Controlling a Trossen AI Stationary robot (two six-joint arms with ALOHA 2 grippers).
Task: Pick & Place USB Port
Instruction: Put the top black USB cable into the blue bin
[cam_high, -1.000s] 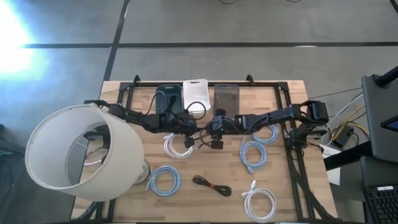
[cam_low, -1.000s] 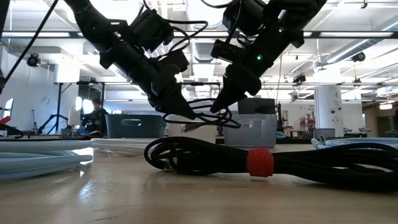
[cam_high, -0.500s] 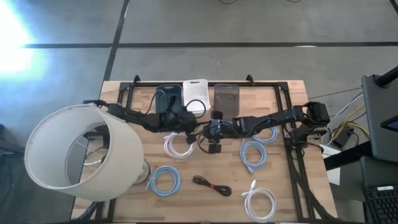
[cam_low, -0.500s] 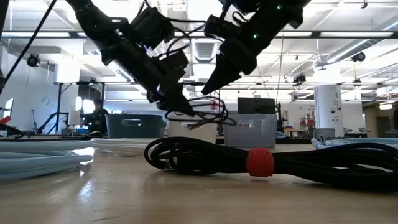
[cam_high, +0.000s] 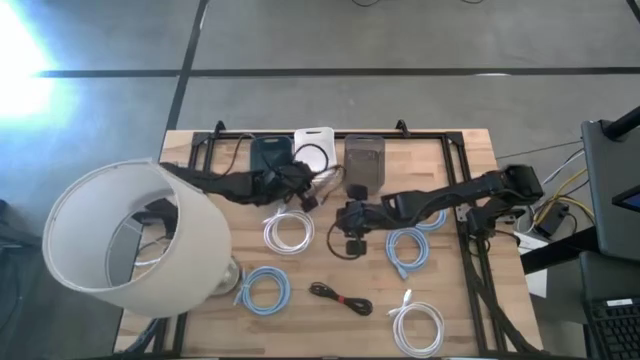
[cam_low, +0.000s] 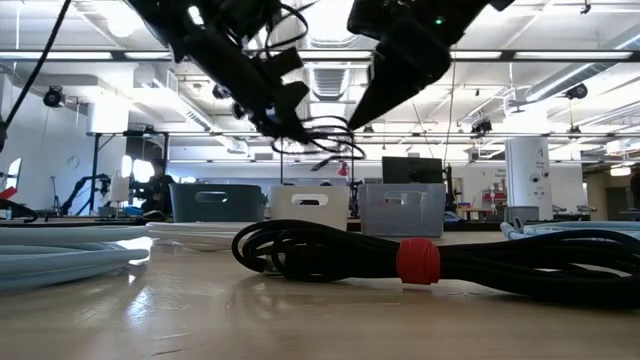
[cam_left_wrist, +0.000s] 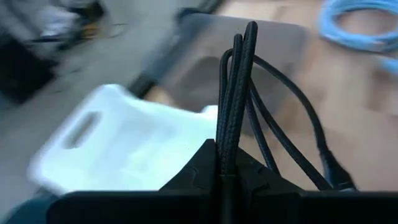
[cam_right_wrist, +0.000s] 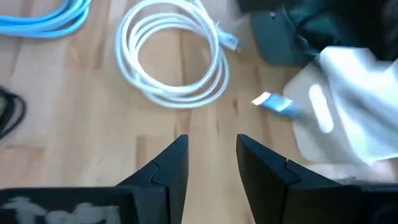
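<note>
Here the left gripper (cam_high: 297, 180) hangs above the back of the light wooden desk (cam_high: 460, 300), just in front of the white plastic bin (cam_high: 314, 145), its fingers (cam_left_wrist: 199, 171) pressed together on the thin black braided USB cable (cam_left_wrist: 235, 93); the cable's loops stand up from the pinch in the left wrist view and its loose end with the plug (cam_high: 309, 202) dangles clear of the desk. The right gripper (cam_high: 350, 235) sits near the middle of the desk, apart from the cable, its fingers (cam_right_wrist: 168, 165) spread with nothing between them; below it lies a coiled white cable (cam_right_wrist: 174, 59). Beside the white bin stand a dark green bin (cam_high: 268, 152) and a grey translucent bin (cam_high: 364, 158); a bundled black cable with a red tie (cam_low: 420, 262) lies at the front of the desk; a large cream lampshade (cam_high: 130, 240) fills the desk's left side.
</note>
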